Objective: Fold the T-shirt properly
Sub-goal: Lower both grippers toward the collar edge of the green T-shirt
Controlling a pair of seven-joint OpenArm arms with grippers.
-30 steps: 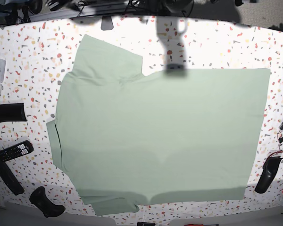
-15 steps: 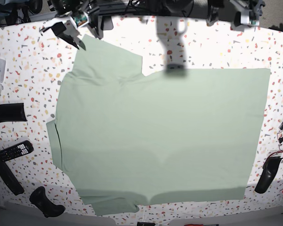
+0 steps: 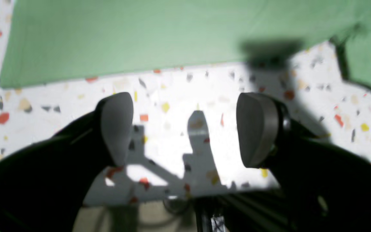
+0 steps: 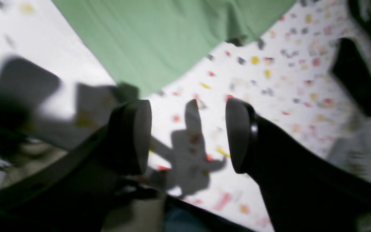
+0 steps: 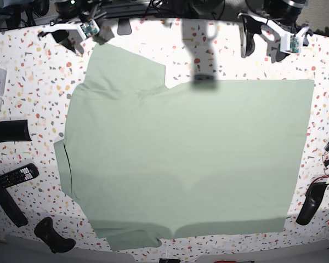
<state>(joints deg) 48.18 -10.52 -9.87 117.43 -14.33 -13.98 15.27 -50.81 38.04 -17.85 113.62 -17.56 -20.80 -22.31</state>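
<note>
The T-shirt [image 5: 181, 159] is spread flat mid-tabletop [image 5: 33, 82], long axis 3 to 9 o'clock; the right fingers [image 5: 71, 34], released and empty, are seen at 11 o'clock beside its sleeve, nearer than the left fingers [image 5: 263, 38], released wide at 1 o'clock; no writing can be read.

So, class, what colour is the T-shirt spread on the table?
Pale mint green, plain; the T-shirt shows best in the base view.

The T-shirt [image 5: 181, 159] lies spread flat across the middle of the surface [image 5: 33, 82], with the right pincer [image 5: 68, 38] behind its far left corner and the left pincer [image 5: 263, 41] behind its far right edge.
</note>
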